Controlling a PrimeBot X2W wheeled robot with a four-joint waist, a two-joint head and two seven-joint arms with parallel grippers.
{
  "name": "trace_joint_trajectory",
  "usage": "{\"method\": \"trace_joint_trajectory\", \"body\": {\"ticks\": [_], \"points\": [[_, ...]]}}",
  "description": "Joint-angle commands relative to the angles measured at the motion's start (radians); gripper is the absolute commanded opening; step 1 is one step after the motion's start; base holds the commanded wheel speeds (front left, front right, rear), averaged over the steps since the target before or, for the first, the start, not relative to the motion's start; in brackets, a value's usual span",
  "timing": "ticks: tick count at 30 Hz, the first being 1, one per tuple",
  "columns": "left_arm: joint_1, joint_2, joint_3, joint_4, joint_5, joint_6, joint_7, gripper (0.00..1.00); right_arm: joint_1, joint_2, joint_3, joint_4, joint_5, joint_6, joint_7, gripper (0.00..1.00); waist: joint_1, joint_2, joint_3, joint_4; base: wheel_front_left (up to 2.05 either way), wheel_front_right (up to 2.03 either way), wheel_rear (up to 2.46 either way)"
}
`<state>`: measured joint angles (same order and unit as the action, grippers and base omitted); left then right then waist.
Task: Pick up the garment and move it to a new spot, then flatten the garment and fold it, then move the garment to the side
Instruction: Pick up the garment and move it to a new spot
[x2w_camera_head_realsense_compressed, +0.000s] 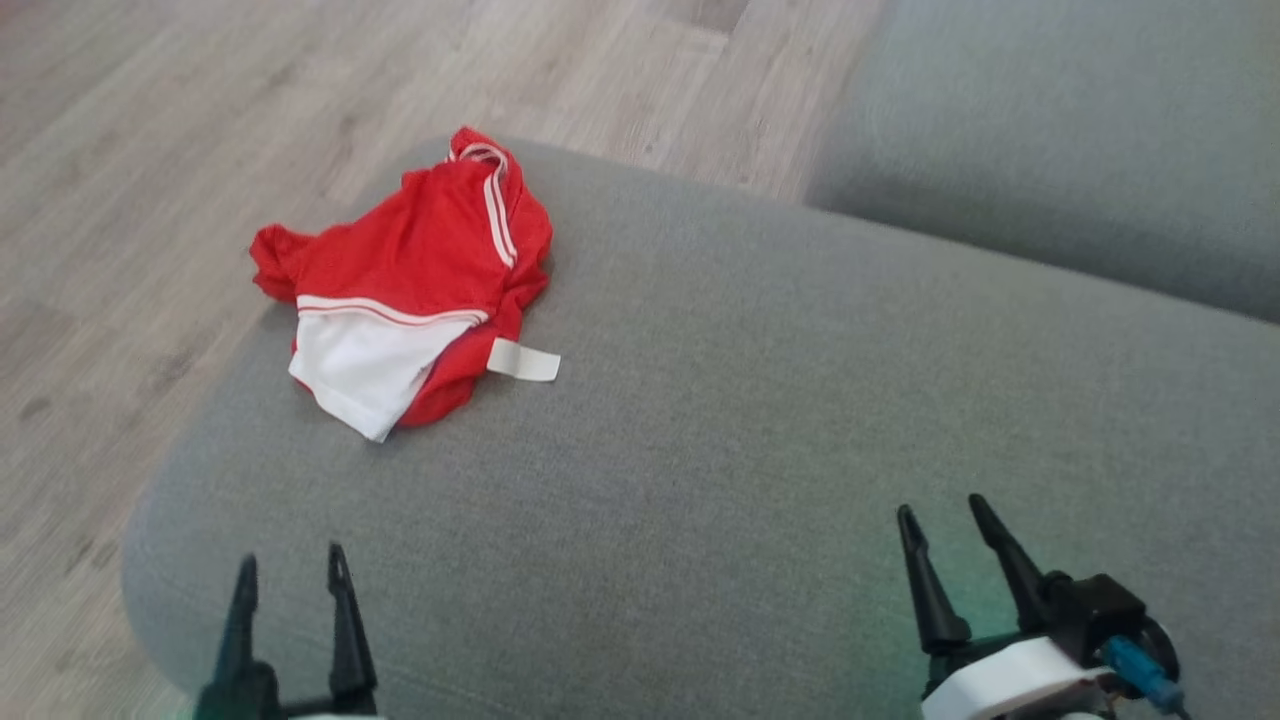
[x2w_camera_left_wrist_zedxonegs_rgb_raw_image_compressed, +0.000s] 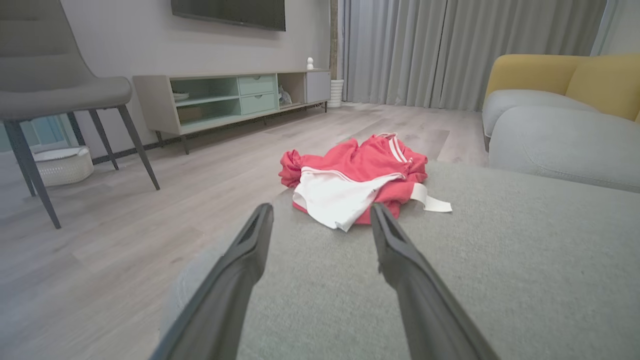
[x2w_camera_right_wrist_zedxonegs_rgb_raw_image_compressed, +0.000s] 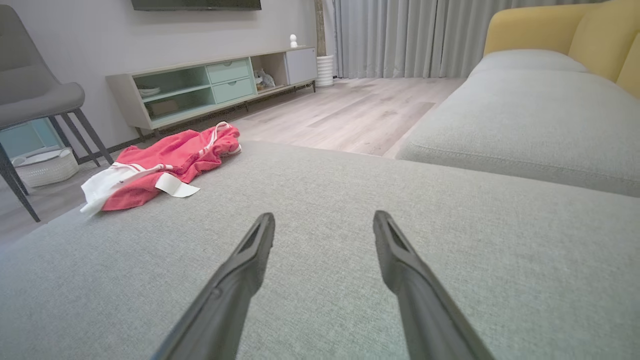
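A crumpled red garment (x2w_camera_head_realsense_compressed: 420, 260) with white stripes, a white panel and a white tag lies near the far left corner of a grey cushion (x2w_camera_head_realsense_compressed: 750, 420). One red edge hangs over the cushion's left side. My left gripper (x2w_camera_head_realsense_compressed: 292, 562) is open low at the near left, well short of the garment (x2w_camera_left_wrist_zedxonegs_rgb_raw_image_compressed: 357, 172), with nothing between its fingers. At the near right my right gripper (x2w_camera_head_realsense_compressed: 940, 510) also stands open and empty, far from the garment (x2w_camera_right_wrist_zedxonegs_rgb_raw_image_compressed: 160, 162). Its own view has the right gripper (x2w_camera_right_wrist_zedxonegs_rgb_raw_image_compressed: 324, 216) above bare cushion fabric.
Wooden floor (x2w_camera_head_realsense_compressed: 150, 150) lies left of and beyond the cushion. A second grey seat (x2w_camera_head_realsense_compressed: 1080, 130) with a yellow backrest (x2w_camera_right_wrist_zedxonegs_rgb_raw_image_compressed: 560, 30) stands to the right across a gap. A grey chair (x2w_camera_left_wrist_zedxonegs_rgb_raw_image_compressed: 55, 95), a woven basket (x2w_camera_left_wrist_zedxonegs_rgb_raw_image_compressed: 62, 165) and a low TV cabinet (x2w_camera_left_wrist_zedxonegs_rgb_raw_image_compressed: 230, 97) stand by the wall.
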<state>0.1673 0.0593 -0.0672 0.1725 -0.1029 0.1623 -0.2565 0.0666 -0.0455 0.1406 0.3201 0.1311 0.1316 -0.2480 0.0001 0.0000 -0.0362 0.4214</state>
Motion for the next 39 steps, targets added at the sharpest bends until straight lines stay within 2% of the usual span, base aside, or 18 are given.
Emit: {"method": "trace_joint_trajectory", "body": {"ticks": [1,5,10,15,20,21,23,28,33,35,39], "points": [[-0.078,0.012,0.038,-0.048,0.016,-0.007,-0.005,1.0,-0.05,-0.005,0.008,-0.036,-0.008,-0.001,-0.014,1.0,-0.0001,0.0,0.035,0.0,0.0,0.0,0.0],[-0.174,0.042,0.057,-0.099,0.029,-0.025,-0.005,1.0,-0.077,-0.041,0.005,-0.058,-0.029,-0.001,-0.014,1.0,-0.0001,0.0,0.144,-0.021,0.0,0.0,0.0],[-0.42,0.088,0.054,-0.077,0.04,-0.076,-0.005,1.0,-0.137,-0.14,0.004,-0.087,-0.045,-0.001,-0.014,1.0,-0.0001,0.0,0.286,-0.038,0.0,0.0,0.0],[-0.75,0.122,0.01,0.12,0.027,-0.166,0.059,1.0,-0.183,-0.239,0.0,-0.123,-0.056,-0.001,-0.014,1.0,-0.0001,0.0,0.392,-0.049,0.0,0.0,0.0],[-1.004,0.103,-0.027,0.401,-0.019,-0.242,0.189,1.0,-0.21,-0.302,-0.009,-0.158,-0.065,-0.001,-0.014,1.0,-0.0001,0.0,0.459,-0.078,0.0,0.0,0.0],[-1.004,0.103,-0.027,0.401,-0.019,-0.242,0.189,1.0,-0.21,-0.302,-0.009,-0.158,-0.065,-0.001,-0.014,1.0,-0.0001,0.0,0.459,-0.078,0.0,0.0,0.0],[-1.069,0.105,-0.03,0.524,-0.03,-0.25,0.236,1.0,-0.216,-0.317,-0.005,-0.17,-0.073,-0.001,-0.014,1.0,-0.0001,0.0,0.48,-0.093,0.0,0.0,0.0],[-1.161,0.117,-0.033,0.79,-0.028,-0.23,0.328,1.0,-0.23,-0.351,0.013,-0.203,-0.077,-0.001,-0.014,1.0,-0.0001,0.0,0.524,-0.128,0.0,0.0,0.0],[-1.197,0.123,-0.036,0.945,-0.022,-0.18,0.323,1.0,-0.239,-0.379,0.008,-0.228,-0.077,-0.001,-0.014,1.0,-0.0001,0.0,0.557,-0.141,0.0,0.0,0.0],[-1.207,0.126,-0.038,0.979,-0.02,-0.17,0.296,0.0,-0.241,-0.384,0.004,-0.232,-0.077,-0.001,-0.014,1.0,-0.0001,0.0,0.562,-0.142,0.0,0.0,0.0],[-1.239,0.125,-0.041,1.009,-0.023,-0.16,0.209,0.0,-0.242,-0.38,0.007,-0.227,-0.081,-0.001,-0.014,1.0,-0.0001,0.0,0.555,-0.133,0.0,0.0,0.0]]}}
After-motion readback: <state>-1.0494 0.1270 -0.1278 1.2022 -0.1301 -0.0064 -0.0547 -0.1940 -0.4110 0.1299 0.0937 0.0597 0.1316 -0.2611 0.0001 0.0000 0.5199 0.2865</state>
